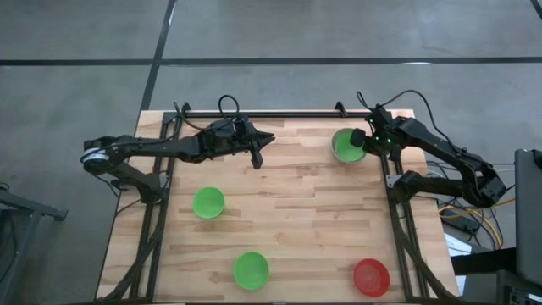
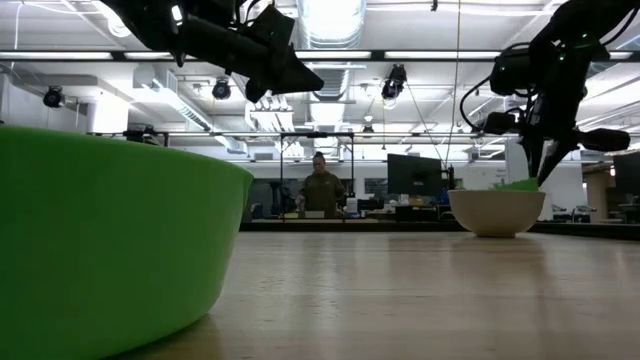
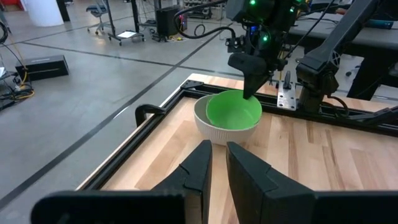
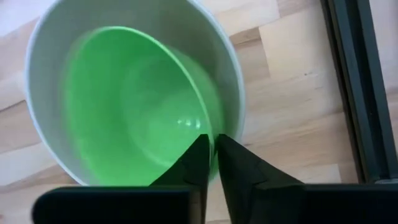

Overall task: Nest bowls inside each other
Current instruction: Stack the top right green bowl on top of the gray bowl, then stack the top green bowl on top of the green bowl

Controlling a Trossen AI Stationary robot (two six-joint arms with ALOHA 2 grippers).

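At the table's far right a pale white bowl stands on its base, with a green bowl inside it. My right gripper comes down on that green bowl's rim on the side toward the right edge and is shut on it. The green bowl sits tilted, and its held side shows above the white rim. My left gripper hovers slightly open above the far middle of the table, points toward the two bowls and holds nothing. Two more green bowls and a red bowl stand apart on the table. My right gripper pinches the green bowl's rim between its two fingertips, one finger inside the bowl and one outside, between the green wall and the white one. The fingers come steeply from above. The bowl lies tilted inside the white bowl, its held side higher.
Black frame rails run along the table's far edge and right side, close to the nested bowls. In the low view a green bowl fills the near left. A person stands in the room beyond the table.
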